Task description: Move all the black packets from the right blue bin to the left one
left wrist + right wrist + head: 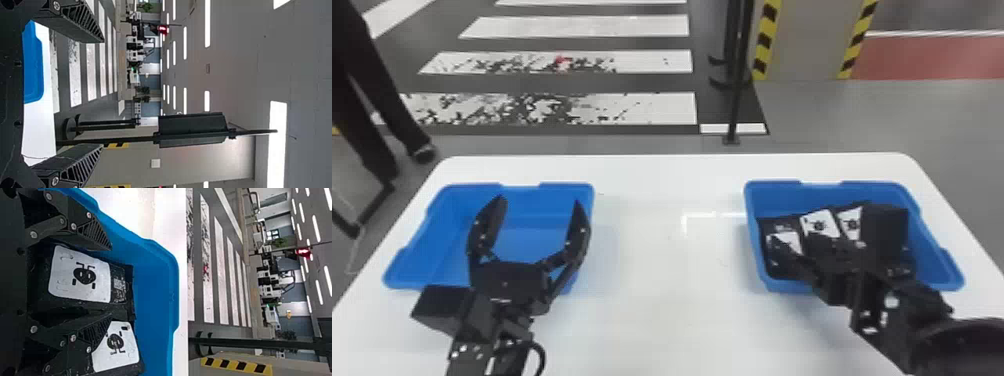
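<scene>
Black packets (pixel 818 225) lie in right blue bin (pixel 782 197). Right gripper (pixel 792 238) inside bin, fingers parted astride one; any grip, cannot tell. Left gripper (pixel 539 200) over left bin, wide open, empty.

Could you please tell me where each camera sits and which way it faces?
Head view: on the head, looking forward and down at the table, left bin and right bin; both arms show.
Left wrist view: on the left wrist, facing ahead past the left bin to floor stripes; left gripper showing.
Right wrist view: on the right wrist, facing ahead over the black packets; right gripper showing.
Head and right wrist views share the right bin and packets.
</scene>
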`<action>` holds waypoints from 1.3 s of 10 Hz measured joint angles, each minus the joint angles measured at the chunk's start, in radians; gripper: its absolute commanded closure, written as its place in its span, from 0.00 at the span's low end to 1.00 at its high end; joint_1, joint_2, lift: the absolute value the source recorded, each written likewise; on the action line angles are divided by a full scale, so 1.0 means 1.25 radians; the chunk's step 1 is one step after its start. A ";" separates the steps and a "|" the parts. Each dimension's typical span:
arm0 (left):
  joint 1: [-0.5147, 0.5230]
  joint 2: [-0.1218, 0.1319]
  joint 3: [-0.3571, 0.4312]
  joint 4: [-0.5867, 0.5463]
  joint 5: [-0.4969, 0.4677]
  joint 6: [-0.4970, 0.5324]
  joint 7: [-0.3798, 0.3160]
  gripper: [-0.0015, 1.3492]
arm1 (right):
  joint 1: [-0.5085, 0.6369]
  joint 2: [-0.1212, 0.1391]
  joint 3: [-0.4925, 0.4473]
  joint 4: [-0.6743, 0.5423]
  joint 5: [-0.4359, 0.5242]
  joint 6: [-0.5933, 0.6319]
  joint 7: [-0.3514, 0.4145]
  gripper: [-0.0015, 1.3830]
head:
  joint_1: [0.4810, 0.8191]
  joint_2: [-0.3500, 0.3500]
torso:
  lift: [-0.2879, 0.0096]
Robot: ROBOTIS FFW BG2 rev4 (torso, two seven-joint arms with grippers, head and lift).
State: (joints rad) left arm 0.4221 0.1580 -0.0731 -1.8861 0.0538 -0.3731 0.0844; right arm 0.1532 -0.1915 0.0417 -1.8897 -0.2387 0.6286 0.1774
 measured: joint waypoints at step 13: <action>-0.003 0.002 -0.011 0.004 0.034 -0.017 0.000 0.07 | 0.047 -0.008 -0.029 -0.193 -0.059 0.024 0.013 0.83 | 0.63 0.58 | 0.40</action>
State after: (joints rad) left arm 0.4187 0.1603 -0.0866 -1.8806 0.0966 -0.3941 0.0844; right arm 0.2124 -0.2016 0.0052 -2.1308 -0.3123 0.6590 0.1932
